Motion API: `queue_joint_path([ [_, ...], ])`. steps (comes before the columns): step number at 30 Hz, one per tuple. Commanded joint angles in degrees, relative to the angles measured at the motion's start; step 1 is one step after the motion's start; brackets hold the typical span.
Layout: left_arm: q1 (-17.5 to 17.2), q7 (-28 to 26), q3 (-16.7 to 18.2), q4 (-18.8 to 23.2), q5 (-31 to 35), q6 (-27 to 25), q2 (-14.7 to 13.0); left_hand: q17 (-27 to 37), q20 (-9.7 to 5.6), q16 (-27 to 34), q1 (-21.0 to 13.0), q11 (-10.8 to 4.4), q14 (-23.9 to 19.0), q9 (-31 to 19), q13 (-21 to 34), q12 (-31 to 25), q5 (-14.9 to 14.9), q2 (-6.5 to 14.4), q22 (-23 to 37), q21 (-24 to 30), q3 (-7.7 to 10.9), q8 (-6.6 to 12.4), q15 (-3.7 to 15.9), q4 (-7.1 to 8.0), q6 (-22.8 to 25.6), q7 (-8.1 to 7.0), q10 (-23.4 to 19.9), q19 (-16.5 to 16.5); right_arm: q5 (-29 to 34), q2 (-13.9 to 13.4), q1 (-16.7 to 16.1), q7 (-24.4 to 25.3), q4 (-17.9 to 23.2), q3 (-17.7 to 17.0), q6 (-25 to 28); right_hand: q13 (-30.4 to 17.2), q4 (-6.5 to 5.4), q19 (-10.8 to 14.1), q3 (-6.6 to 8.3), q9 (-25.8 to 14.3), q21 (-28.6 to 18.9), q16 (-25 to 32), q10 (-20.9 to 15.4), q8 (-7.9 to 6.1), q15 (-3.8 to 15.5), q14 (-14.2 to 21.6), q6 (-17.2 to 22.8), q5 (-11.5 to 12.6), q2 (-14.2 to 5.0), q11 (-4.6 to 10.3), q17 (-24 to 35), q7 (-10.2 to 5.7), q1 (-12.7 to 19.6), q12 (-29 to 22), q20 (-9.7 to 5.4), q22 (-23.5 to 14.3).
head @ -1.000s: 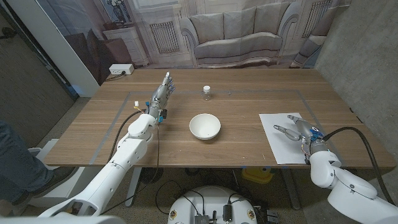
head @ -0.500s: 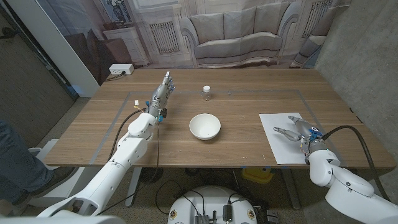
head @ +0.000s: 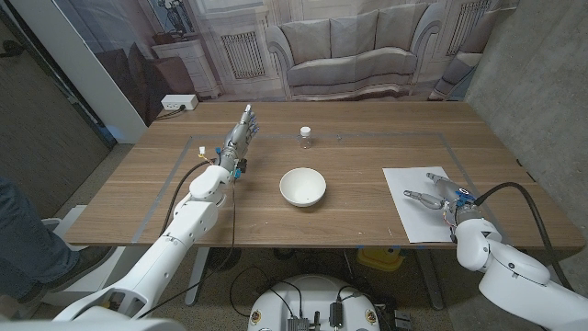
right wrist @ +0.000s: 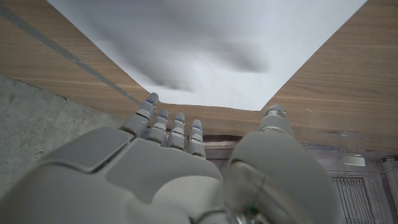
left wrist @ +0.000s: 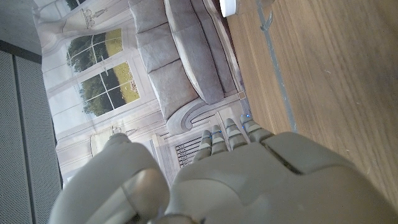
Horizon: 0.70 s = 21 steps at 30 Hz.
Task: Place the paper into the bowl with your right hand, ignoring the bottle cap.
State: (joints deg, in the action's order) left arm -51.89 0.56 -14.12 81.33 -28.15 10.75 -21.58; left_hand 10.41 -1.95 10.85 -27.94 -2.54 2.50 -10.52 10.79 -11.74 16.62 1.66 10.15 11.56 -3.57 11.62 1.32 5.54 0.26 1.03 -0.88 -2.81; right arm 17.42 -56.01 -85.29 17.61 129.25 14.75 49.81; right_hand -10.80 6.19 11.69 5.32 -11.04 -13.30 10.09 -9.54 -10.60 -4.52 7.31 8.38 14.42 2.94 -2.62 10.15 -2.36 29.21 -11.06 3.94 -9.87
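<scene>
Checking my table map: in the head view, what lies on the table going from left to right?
left hand → bottle cap (the bowl sits just nearer, at about the same place across) → paper, with the right hand over it.

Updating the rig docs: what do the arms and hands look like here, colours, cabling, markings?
Both arms are glossy white with rounded shells. The left hand and right hand are grey, jointed, metallic-looking. A thin black cable runs along the left arm, a thicker one loops from the right arm. Small blue parts sit at each wrist. No legible markings.
</scene>
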Motion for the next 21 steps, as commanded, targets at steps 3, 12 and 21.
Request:
queue_joint_path([
  [3, -0.05, 0.22, 0.4, 0.23, 0.16, -0.5, 0.06, 0.12, -2.42, -0.1, -0.14, 0.12, 0.23, -0.3, 0.09, 0.07, 0.29, 0.47, 0.16, -0.17, -0.27, -0.17, -0.45, 0.26, 0.19, 0.28, 0.09, -0.47, -1.25, -0.01, 1.54, -0.05, -0.06, 1.31, 2.86, -0.07, 0.3, 0.14, -0.2, -0.16, 0.3, 0.13, 0.25, 0.15, -0.25, -0.12, -0.35, 0.49, 0.39, -0.05, 0.1, 0.16, 0.42, 0.05, 0.74, -0.2],
  [12, -1.03, -0.07, 0.54, 0.6, 0.03, 0.1, 0.16, 0.12, -2.36, -0.13, -0.15, 0.21, 0.32, -0.3, 0.09, 0.09, 0.29, 0.5, 0.16, -0.19, -0.37, -0.19, -0.38, 0.26, 0.16, 0.26, 0.12, -0.54, -2.12, -0.36, 1.97, -0.08, -0.23, 1.82, 3.46, -0.07, 0.31, 0.2, -0.32, -0.15, 0.45, 0.18, 0.25, 0.01, -0.32, -0.17, -0.36, 0.71, 0.54, -0.07, 0.12, 0.22, 0.41, -0.09, 1.14, -0.22],
  [21, -1.43, -0.15, 0.68, 0.43, -0.18, 0.65, 0.21, 0.12, -2.22, -0.16, -0.16, -0.03, 0.44, -0.3, 0.09, 0.09, 0.29, 0.55, 0.16, -0.22, -0.48, -0.21, -0.46, 0.27, 0.14, 0.22, 0.13, -0.68, -1.95, -1.07, 2.91, -0.37, -0.16, 3.0, 4.77, -0.08, 0.28, 0.15, -0.45, -0.15, 0.65, 0.23, 0.22, -0.17, -0.3, -0.24, -0.25, 0.95, 0.64, 0.07, 0.14, 0.23, 0.36, -0.23, 1.33, -0.23],
])
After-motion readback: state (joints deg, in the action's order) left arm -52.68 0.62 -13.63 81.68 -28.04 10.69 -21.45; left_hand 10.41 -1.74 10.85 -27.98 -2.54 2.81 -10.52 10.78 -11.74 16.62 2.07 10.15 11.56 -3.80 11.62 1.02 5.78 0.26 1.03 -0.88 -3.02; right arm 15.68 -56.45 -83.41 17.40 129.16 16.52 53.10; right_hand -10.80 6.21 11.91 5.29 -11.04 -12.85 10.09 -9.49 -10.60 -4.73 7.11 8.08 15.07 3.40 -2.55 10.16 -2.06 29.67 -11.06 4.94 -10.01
